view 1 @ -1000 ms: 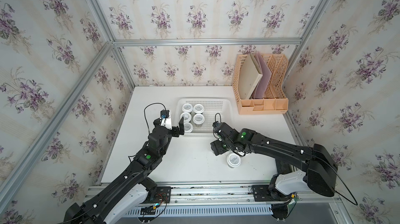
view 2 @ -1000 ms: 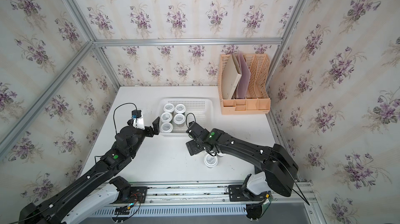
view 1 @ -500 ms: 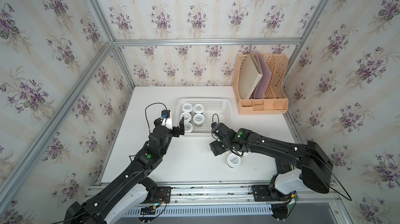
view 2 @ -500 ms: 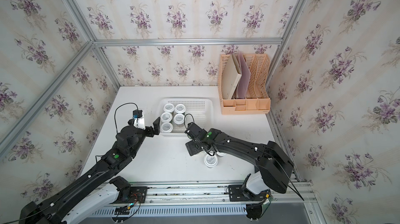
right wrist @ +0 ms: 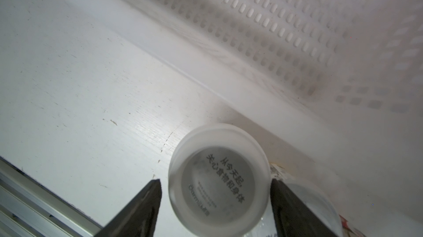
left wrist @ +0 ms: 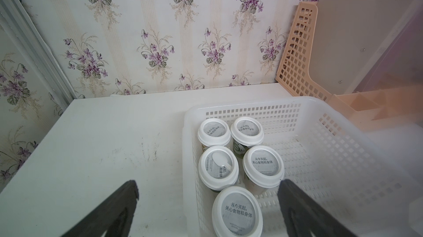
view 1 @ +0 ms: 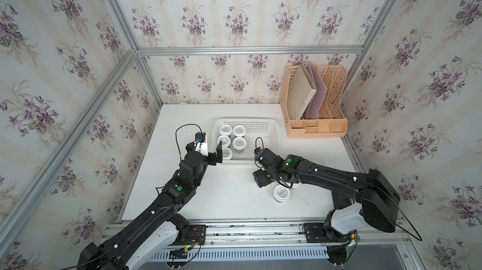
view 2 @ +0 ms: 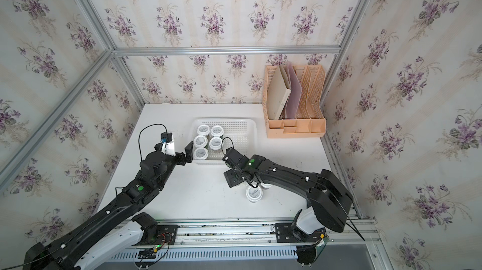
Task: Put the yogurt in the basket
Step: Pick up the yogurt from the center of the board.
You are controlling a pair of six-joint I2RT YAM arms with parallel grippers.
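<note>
Currently the basket holds five yogurts (upright).

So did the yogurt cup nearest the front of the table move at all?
No. In a top view the yogurt cup stands on the same spot, just as far in front of the basket as before.

The white basket, shallow with perforated grid walls and floor, lies mid-frame in both top views. Five yogurt cups stand upright in its left end, white-rimmed lids with grey printed tops, packed close together. Lower right of it a loose yogurt cup stands upright on the tabletop, with at least one more partly hidden beside it.
</note>
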